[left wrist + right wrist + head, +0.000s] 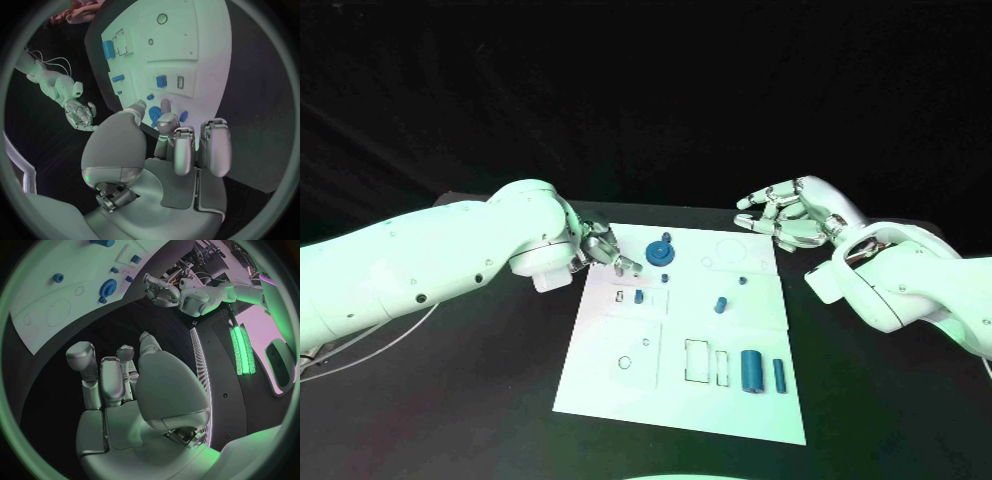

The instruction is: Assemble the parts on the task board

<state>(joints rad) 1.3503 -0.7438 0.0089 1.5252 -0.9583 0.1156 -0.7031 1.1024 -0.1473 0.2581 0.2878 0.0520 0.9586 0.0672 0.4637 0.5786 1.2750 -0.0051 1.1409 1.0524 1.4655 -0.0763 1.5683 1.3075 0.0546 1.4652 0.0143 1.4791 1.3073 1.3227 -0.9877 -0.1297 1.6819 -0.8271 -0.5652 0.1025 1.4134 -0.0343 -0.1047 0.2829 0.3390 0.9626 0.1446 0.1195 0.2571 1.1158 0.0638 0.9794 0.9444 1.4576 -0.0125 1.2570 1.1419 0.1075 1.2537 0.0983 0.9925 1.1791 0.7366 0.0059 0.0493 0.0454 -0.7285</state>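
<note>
The white task board [733,405] lies in the middle of the black table. A round blue part [659,250] stands near its far left corner, and two blue cylinders [753,371] lie toward its near right. Small blue parts [720,304] sit in the board's middle rows. My left hand [607,250] hovers at the board's far left edge, fingers apart. One fingertip [165,107] and the thumb reach toward the round blue part [154,114] without gripping it. My right hand [790,215] hangs off the board's far right corner, fingers loosely bent and holding nothing [109,385].
Empty recesses [697,360] and a round outline [626,362] mark the board's near half. Black table surface [473,380] spreads on both sides of the board. A thin cable [380,345] trails under my left arm.
</note>
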